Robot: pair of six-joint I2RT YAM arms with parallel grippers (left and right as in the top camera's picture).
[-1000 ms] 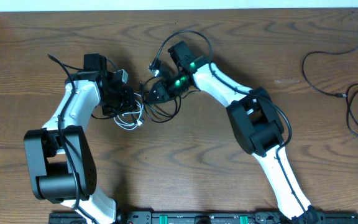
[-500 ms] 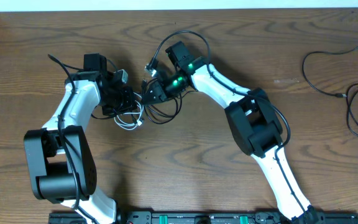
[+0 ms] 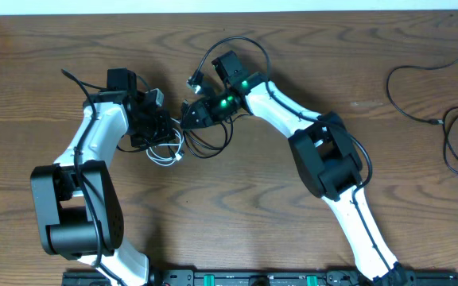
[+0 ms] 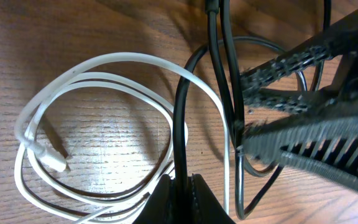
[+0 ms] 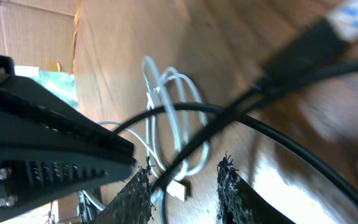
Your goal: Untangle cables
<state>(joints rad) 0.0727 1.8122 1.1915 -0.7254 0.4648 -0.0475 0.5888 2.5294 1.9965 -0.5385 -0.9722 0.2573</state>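
— Cables [image 3: 188,141]: where are they, and how far along am I?

— Early, by my read. The white cable [image 4: 48,157] lies coiled in loose loops on the table [image 3: 293,48]. A black cable [image 4: 179,143] crosses over its right side, and more black loops sit just beyond it. Nothing is pulled free of the white cable yet, so the separating is all left to do.

— What about my claws?

— Your left claw [image 4: 180,183] is clamped on that black cable, right at the near edge of the white cable. Your right claw [image 5: 182,190] sits just past the white cable's far side. Its jaws are partway closed with a black strand running between the fingers. A gap shows around the strand, so I cannot tell whether it is pinched or only straddled.

— Anything already sorted?

— Two loose black cords [image 3: 438,121] lie well apart from the white cable, by the table's right edge, clear of the knot. I cannot tell whether they belong to your job.

— Containers?

— None in view, no bin or tray. Everything lies on bare wood.

— What is left, then?

— I'd say you need to draw the black strands off the white cable, then lay each one out apart from the others.
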